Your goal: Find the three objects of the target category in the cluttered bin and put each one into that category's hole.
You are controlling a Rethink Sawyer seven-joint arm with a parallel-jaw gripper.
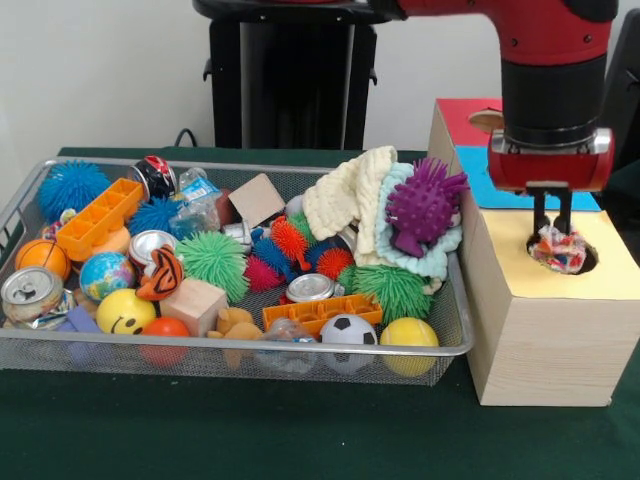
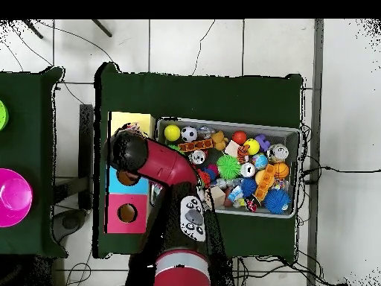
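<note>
Tool point(image 1: 551, 229) pinches crumpled wrapper point(image 1: 558, 249) at the mouth of the yellow-surround hole point(image 1: 590, 258), beside wire bin point(image 1: 455, 345). Wrapper likely light, crushable, slippery; grip a bunched fold.

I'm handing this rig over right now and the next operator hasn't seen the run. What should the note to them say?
Gripper: over the yellow hole, fingers close together at a crumpled wrapper that sits in the hole's mouth; whether it still grips is unclear.
Bin: left of the wooden box in the front view, still full of balls, cans and toys.
Done: one wrapper is at the hole, apparently being dropped in.
Left: confirm the release, then search the bin for more wrappers; none shows plainly among the clutter from here.
</note>
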